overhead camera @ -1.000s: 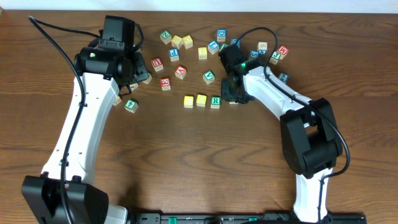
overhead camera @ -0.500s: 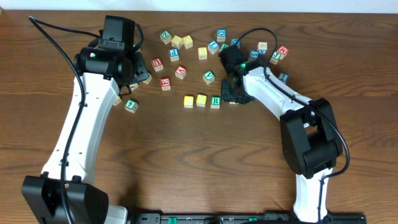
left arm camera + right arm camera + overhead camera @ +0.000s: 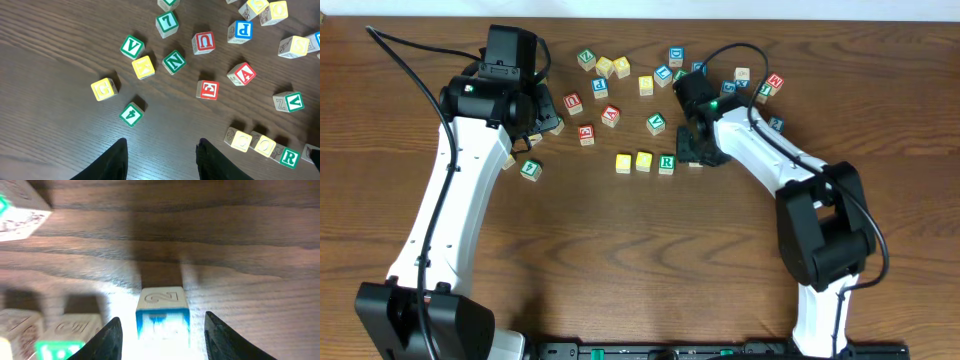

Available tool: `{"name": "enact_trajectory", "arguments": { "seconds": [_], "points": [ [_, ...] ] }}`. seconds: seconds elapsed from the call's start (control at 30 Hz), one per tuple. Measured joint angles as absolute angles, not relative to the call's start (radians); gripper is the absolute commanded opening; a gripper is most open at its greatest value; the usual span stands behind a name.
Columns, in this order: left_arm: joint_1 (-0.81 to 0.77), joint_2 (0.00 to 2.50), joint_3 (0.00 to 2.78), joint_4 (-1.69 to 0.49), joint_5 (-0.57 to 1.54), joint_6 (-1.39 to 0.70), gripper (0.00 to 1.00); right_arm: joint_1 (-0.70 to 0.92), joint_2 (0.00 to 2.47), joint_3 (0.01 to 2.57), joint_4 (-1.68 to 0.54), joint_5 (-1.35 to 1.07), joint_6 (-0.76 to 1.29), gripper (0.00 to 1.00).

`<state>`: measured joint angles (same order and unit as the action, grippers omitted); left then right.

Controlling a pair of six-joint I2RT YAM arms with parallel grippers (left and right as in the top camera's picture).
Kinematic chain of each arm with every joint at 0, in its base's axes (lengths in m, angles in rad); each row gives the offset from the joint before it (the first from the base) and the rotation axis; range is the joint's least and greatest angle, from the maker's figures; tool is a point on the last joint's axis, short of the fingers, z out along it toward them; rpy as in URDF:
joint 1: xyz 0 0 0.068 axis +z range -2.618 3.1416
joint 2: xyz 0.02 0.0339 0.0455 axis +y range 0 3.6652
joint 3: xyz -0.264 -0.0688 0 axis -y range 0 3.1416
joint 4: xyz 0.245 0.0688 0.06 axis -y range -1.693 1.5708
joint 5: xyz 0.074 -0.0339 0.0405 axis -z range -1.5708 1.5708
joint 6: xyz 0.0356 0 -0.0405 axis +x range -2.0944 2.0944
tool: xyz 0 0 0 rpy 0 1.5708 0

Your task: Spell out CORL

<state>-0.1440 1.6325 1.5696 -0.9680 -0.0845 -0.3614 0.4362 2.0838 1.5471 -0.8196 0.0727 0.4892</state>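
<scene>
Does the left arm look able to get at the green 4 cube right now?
Probably yes: the green 4 cube sits just ahead of the left gripper, whose jaws stand apart, and nothing lies between them.

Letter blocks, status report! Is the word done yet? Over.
Right fingers open, astride the blue block at row's end. Left fingers open, empty. Yellow blocks and R block lined up. Nothing blocking.

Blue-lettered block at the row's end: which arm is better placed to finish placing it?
Right. The right gripper straddles the blue-lettered block beside the R block, jaws open around it. The left gripper hangs empty over scattered blocks, far from it.
</scene>
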Motion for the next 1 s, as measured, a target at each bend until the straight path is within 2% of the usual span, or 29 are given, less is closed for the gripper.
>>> {"name": "enact_trajectory", "arguments": {
  "seconds": [0.23,0.43,0.47,0.87,1.0],
  "points": [
    [-0.144,1.633,1.570,-0.969,-0.009,-0.301,0.43,0.425,1.935,1.547,-0.837,0.062,0.485,0.53],
    [-0.144,1.633,1.576,-0.999,0.078,-0.270,0.41,0.405,1.824,1.551,-0.895,0.057,0.486,0.52],
    [-0.144,1.633,1.576,-1.003,0.083,-0.265,0.38,0.396,1.819,1.551,-0.908,0.056,0.486,0.52],
    [-0.146,1.665,1.496,-0.962,0.131,-0.232,0.27,0.329,1.888,1.551,-0.964,0.036,0.493,0.44],
    [-0.164,1.717,1.494,-0.946,0.135,-0.231,0.20,0.329,1.953,1.551,-0.966,0.032,0.509,0.41]
  ]
}}
